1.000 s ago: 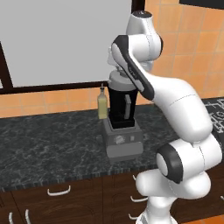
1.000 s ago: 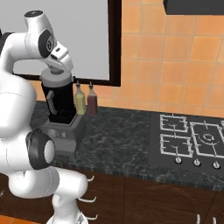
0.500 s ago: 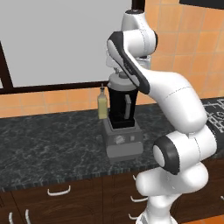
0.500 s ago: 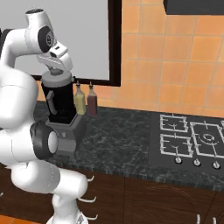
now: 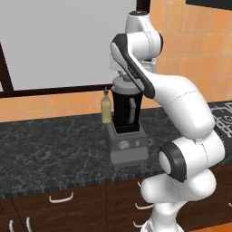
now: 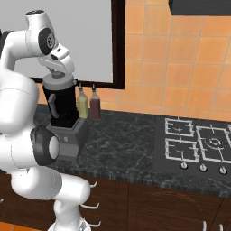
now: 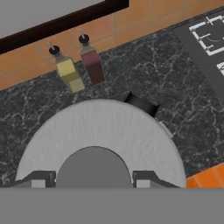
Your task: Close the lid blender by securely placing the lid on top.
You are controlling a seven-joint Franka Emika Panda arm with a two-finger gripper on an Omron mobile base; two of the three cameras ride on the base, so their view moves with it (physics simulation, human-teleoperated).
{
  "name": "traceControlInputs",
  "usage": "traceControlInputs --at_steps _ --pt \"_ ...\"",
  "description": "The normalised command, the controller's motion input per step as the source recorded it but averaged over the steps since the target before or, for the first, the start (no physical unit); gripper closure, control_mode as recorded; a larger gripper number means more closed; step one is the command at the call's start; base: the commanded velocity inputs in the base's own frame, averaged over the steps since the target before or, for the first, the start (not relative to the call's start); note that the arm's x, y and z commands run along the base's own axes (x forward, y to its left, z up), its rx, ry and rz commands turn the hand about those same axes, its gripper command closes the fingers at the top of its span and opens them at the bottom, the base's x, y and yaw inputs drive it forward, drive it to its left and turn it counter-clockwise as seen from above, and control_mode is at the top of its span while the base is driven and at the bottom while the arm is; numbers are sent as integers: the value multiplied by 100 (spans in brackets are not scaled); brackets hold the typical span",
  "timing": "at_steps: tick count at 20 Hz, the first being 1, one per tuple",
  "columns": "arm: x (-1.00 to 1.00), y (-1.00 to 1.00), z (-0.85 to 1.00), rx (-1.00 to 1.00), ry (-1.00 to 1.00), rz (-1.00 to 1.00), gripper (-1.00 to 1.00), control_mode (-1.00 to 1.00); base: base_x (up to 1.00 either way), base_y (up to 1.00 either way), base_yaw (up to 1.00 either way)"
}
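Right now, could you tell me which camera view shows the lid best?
The hand view: the lid spreads wide across it, its darker knob between the tool tips. The left base view shows only its rim atop the blender; the right base view shows it edge-on under the wrist.

My left base camera looks forward and down from behind the arm; the right one does likewise from the other side. Both take in the blender (image 5: 128, 131) on the bench (image 5: 50, 154). My hand camera looks down at a slant, very close above the lid (image 7: 103, 135).
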Motion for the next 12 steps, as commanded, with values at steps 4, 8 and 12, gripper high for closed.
traceControlInputs --at_steps 4,8,12 --pt "-41 -1 -73 -2 -7 0 100 -100 0 0 0" --pt "-28 0 -1 0 -13 0 100 -100 0 0 0" --pt "-6 0 0 0 -7 0 100 -100 0 0 0"
